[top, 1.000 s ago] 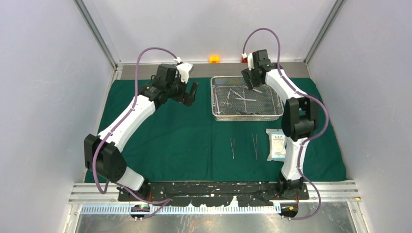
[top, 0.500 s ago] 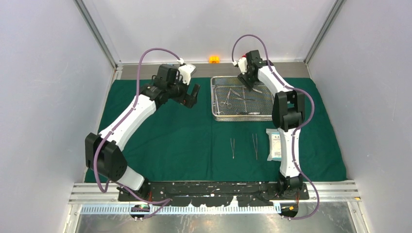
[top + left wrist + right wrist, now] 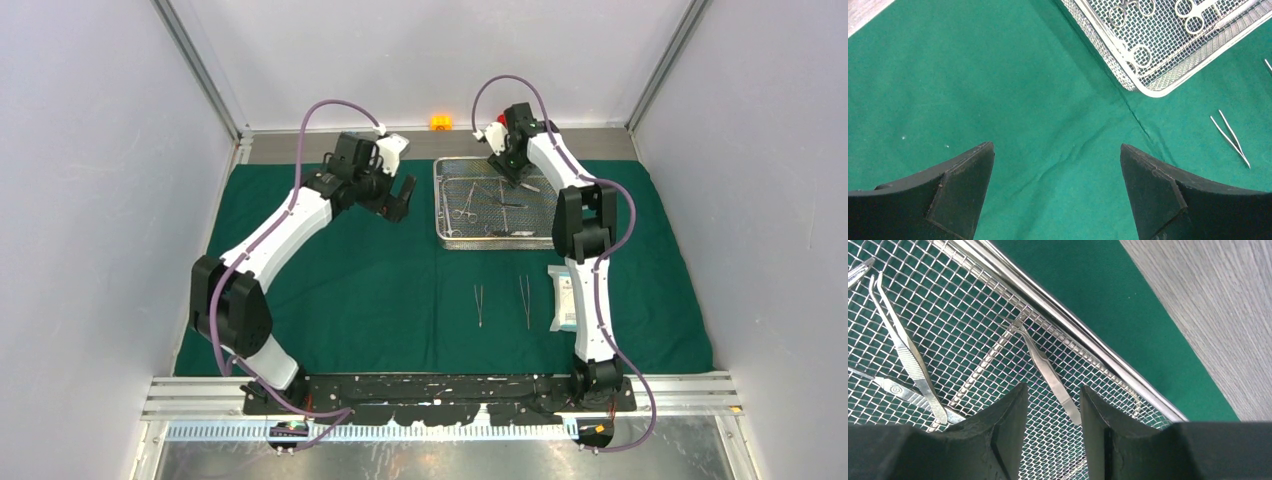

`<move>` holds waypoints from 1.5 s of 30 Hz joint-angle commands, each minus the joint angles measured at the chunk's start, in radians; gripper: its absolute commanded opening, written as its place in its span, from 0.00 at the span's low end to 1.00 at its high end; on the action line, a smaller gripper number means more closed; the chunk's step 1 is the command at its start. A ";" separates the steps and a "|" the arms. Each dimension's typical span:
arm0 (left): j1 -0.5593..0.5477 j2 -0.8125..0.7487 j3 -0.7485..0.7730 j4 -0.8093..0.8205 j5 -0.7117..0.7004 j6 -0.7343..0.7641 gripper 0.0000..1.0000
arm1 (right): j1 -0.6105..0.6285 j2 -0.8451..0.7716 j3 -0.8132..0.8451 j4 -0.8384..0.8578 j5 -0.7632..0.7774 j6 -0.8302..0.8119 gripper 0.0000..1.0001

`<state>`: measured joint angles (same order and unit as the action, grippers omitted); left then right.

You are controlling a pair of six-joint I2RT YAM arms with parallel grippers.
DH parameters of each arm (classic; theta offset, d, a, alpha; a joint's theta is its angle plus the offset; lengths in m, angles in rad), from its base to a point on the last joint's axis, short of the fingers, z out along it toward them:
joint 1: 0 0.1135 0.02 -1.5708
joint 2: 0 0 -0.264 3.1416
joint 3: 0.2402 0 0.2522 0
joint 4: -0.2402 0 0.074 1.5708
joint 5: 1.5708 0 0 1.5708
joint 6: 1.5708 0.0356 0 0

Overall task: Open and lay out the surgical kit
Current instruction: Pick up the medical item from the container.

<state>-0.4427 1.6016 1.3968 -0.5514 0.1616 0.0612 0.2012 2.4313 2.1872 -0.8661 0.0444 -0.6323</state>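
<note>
Top view: green cloth [image 3: 350, 290] spread flat on the desk [image 3: 290, 146]. Mesh tray [image 3: 437, 205] at far centre-right, instruments inside. Tweezers [image 3: 479, 304], a second pair [image 3: 525, 301] and a white-blue packet [image 3: 568, 298] lie side by side nearer the bases. Left hand [image 3: 395, 198] near the tray's left edge; right hand [image 3: 505, 170] over its far side.

Left wrist: left hand's fingers wide apart, nothing between them, above bare cloth (tray corner at upper right).

Right wrist: right hand's fingers narrowly apart, straddling slim forceps [image 3: 1045, 365] lying on the mesh by the rim; no contact visible.

Bright, even overhead light casts only soft shadows on the green cloth [image 3: 380, 280], with small glints on the mesh tray [image 3: 1068, 322]; all views are sharp.
</note>
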 commanded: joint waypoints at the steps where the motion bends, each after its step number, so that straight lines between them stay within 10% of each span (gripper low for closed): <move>1: 0.005 0.013 0.070 0.026 -0.005 0.017 0.99 | -0.009 0.010 0.076 -0.039 -0.065 -0.045 0.47; 26: 0.005 0.127 0.164 0.017 -0.016 0.023 0.99 | -0.042 0.083 0.181 -0.139 -0.163 -0.137 0.21; 45: 0.004 0.109 0.182 0.028 0.047 -0.038 0.99 | -0.062 -0.178 0.060 -0.145 -0.281 -0.003 0.00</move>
<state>-0.4427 1.7351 1.5238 -0.5507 0.1631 0.0525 0.1482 2.4439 2.2864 -1.0115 -0.1513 -0.7029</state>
